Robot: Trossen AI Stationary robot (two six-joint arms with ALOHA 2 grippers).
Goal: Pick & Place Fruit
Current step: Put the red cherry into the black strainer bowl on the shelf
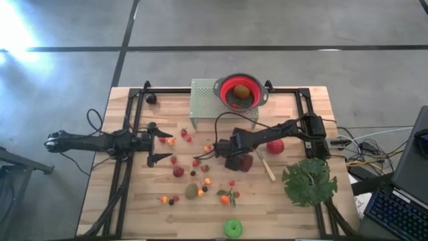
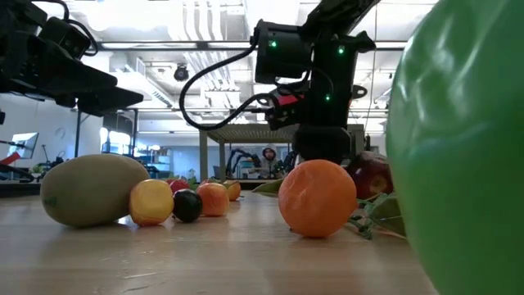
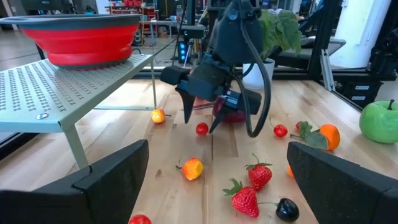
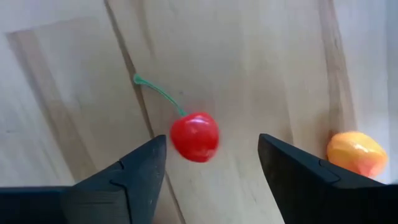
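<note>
Small toy fruit lies scattered over the wooden table (image 1: 134,201): strawberries (image 3: 245,200), a kiwi (image 1: 191,191), an orange (image 2: 318,197), a green apple (image 1: 233,228), a red apple (image 1: 275,146) and a dark maroon fruit (image 1: 245,162). A red cherry (image 4: 194,137) with a green stem rests on the wood. My right gripper (image 4: 211,149) hangs open at mid-table, pointing steeply down, one finger on either side of the cherry and clear of it. A small orange-yellow fruit (image 4: 356,152) lies just outside one finger. My left gripper (image 1: 160,141) waits open at the left.
A red colander (image 1: 242,92) holding two fruits stands on a perforated metal stand (image 1: 204,100) at the far middle. A big green leaf (image 1: 309,181) and a pale-handled knife (image 1: 267,167) lie right of the right gripper. Black frame rails run along both table sides.
</note>
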